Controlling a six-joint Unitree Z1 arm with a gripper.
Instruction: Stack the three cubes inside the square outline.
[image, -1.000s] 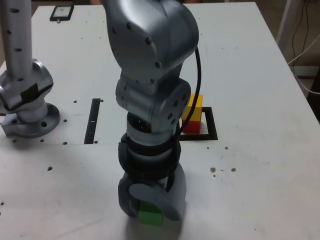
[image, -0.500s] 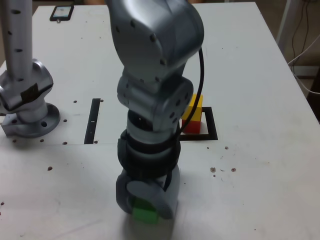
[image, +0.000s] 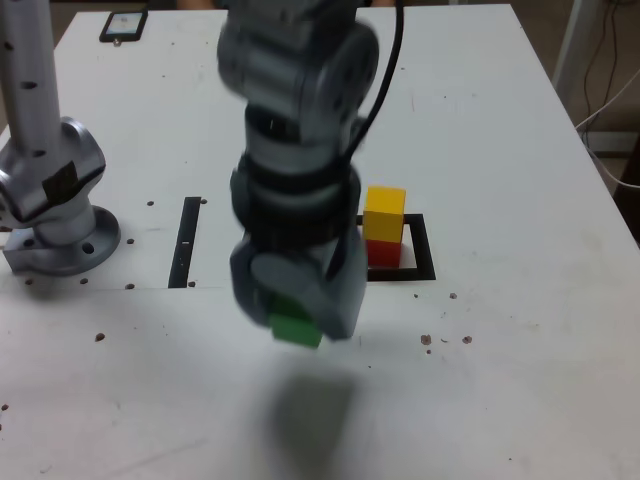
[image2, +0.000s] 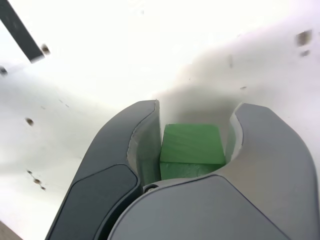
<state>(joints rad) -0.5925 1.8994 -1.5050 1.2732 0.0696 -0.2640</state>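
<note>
**Green cube is up off the table, other two already stacked**

So the gripper (image: 297, 315) has the green cube (image: 297, 329) pinched between its two grey jaws, and it's clearly clear of the white table (image: 520, 150): in the exterior view there's a soft shadow on the tabletop below it, at about 6 o'clock from the cube, with bare table between the two. The arm is a bit motion-blurred in that view. The wrist view shows the grip much better: the green cube (image2: 191, 150) sits snug between the jaws, both inner faces pressed against its sides, with only washed-out tabletop behind it.

The yellow cube (image: 385, 213) is sitting on top of the red cube (image: 383, 252), and that little two-high stack is inside the square outline (image: 424, 256), up against the arm's side of the frame. From the held green cube, the stack is at roughly 1 o'clock in the exterior view, near but not touching anything on the arm as far as I can tell.

Other stuff: a thin black strip (image: 187, 242) lies on the table at about 10 o'clock from the green cube, the arm's grey base (image: 55, 215) is bolted down at the exterior view's left, and a dark phone (image: 124, 24) lies near the far left corner. A bit of the black strip (image2: 21, 31) shows in the wrist view too.
</note>
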